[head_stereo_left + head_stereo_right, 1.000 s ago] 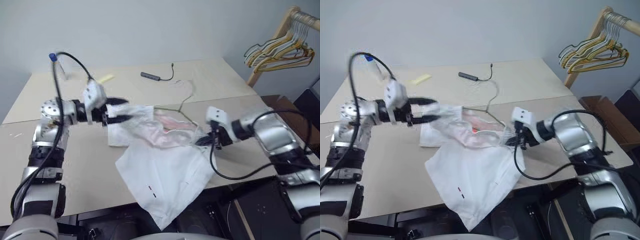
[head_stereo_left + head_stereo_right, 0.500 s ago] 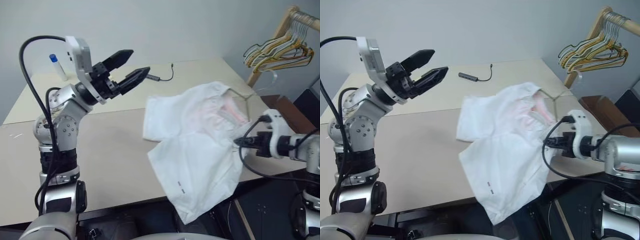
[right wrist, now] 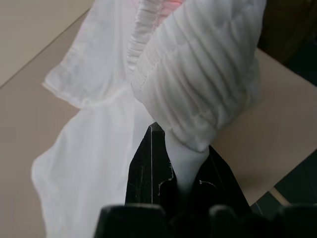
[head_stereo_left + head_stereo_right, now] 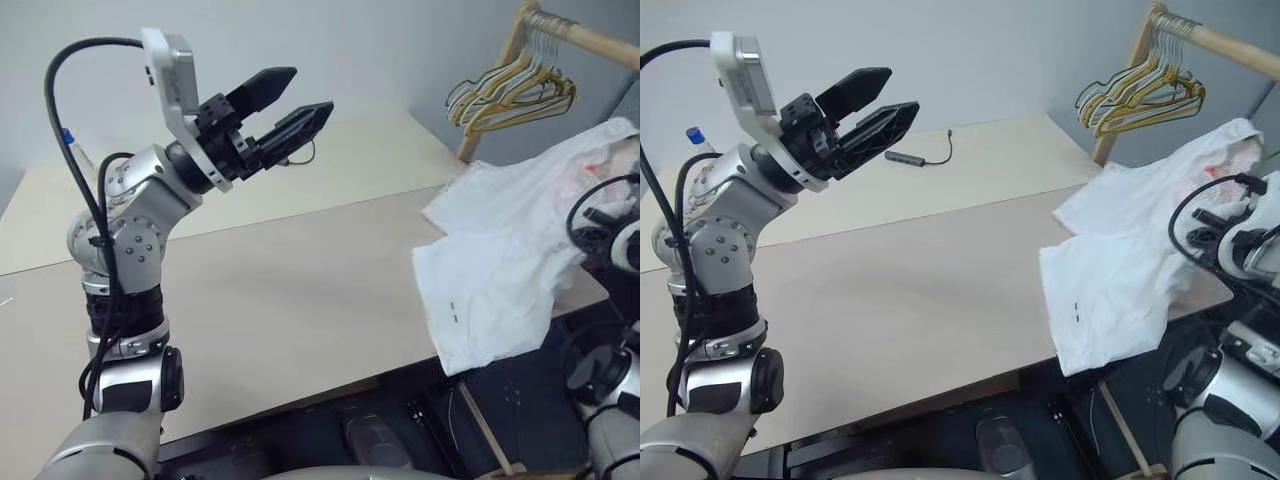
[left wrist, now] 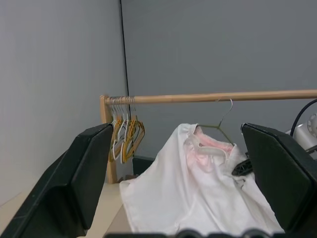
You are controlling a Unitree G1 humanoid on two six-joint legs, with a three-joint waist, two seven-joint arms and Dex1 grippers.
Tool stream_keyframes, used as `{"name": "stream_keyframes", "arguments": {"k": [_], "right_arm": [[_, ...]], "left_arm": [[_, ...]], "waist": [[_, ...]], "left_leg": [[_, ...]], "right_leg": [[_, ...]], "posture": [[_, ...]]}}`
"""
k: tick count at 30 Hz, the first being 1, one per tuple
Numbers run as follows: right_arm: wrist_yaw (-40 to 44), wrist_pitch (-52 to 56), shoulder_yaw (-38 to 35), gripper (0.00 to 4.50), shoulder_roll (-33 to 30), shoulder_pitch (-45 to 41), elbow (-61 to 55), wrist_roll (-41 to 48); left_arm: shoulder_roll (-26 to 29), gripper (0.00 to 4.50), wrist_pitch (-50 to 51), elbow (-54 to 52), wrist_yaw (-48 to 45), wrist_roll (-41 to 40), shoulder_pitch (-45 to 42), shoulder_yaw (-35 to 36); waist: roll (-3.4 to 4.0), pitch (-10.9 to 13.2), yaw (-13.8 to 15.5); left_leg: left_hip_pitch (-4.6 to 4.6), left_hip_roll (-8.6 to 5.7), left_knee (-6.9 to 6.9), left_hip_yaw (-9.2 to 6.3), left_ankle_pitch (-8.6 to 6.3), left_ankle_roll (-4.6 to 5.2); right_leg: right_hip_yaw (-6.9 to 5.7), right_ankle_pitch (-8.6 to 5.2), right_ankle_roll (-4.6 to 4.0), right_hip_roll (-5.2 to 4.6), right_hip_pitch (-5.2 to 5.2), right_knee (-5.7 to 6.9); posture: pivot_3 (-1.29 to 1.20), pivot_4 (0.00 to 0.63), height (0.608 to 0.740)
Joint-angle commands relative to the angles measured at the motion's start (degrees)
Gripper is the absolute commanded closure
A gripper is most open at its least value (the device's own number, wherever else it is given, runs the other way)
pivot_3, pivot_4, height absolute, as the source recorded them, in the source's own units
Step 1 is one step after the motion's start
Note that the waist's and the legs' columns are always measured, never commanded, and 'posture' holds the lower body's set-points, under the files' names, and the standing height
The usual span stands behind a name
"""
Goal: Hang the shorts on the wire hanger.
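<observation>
The left gripper is hanging wide open and empty above bare table. The right gripper is pinching the shorts, draping them over the table's edge; the wire hanger is mostly hidden inside the waistband.

The shorts pinched in the right pincer are thin white cloth, matt, with a ribbed, gathered waistband. Both pincers' fingers look like matt black plastic; the left pincer sits on a smooth, silvery metal arm. Below it the bench is matt beige board. Beyond the shorts, a bare wooden rail carries thin wire hangers.
</observation>
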Motion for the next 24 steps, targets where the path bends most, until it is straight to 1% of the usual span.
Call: {"name": "stream_keyframes", "arguments": {"k": [1, 5, 8, 11, 18, 24], "right_arm": [[-5.69, 0.42, -2.65, 4.50, -1.47, -6.30, 2.88, -3.21], [-10.93, -2.20, -4.68, 4.50, -3.11, -11.80, 9.46, -6.57], [-13.00, -6.36, -4.98, 4.50, -4.81, -14.05, 14.13, -7.08], [-16.43, -8.96, -7.59, 4.50, -5.60, -16.75, 19.79, -7.57], [-24.26, -19.04, -13.21, 4.50, -7.69, -16.20, 31.31, -6.54], [-26.07, -23.51, -13.13, 4.50, -8.49, -14.75, 36.97, -4.14]], "left_arm": [[1.55, 0.03, 0.17, -0.85, -0.95, -1.03, -1.13, 0.27], [2.22, 0.03, 0.25, -1.51, -1.07, -1.02, -0.45, 0.40], [2.66, 0.03, 0.26, -2.22, -1.04, -1.13, 0.27, 0.61], [3.28, 0.03, 0.43, -3.03, -0.91, -1.13, 1.01, 0.74], [4.29, 0.03, -0.46, -4.65, -1.31, -0.43, 2.74, 0.20], [4.83, 0.03, -0.49, -4.98, -1.52, -0.35, 3.02, 0.09]], "waist": [[0.01, 0.01, -0.35], [0.01, 0.00, -0.52], [0.02, 0.01, -0.44], [0.03, 0.02, -0.46], [0.03, 0.03, -0.07], [0.03, 0.03, -0.06]], "left_leg": [[0.14, 0.00, -0.05, 0.00, -0.01, 0.00], [0.32, 0.00, -0.06, 0.01, -0.01, 0.01], [0.30, 0.00, -0.09, 0.00, -0.01, 0.01], [0.29, -0.01, -0.12, 0.02, -0.02, 0.02], [0.28, -0.03, -0.12, 0.03, -0.02, 0.02], [0.12, -0.07, -0.17, 0.02, -0.02, 0.03]], "right_leg": [[-0.01, 0.00, 0.00, 0.00, 0.17, -0.11], [-0.01, -0.01, 0.01, -0.02, 0.38, -0.21], [-0.02, -0.01, 0.01, -0.02, 0.38, -0.28], [0.00, -0.01, 0.01, -0.03, 0.37, -0.32], [0.01, -0.01, 0.02, -0.05, 0.39, -0.40], [0.02, 0.15, 0.23, -0.07, 0.50, -0.94]], "posture": [[-0.24, 0.000, 0.740], [-0.22, 0.001, 0.740], [-0.21, 0.005, 0.740], [-0.21, 0.005, 0.740], [-0.18, 0.002, 0.740], [-0.18, 0.002, 0.740]]}}
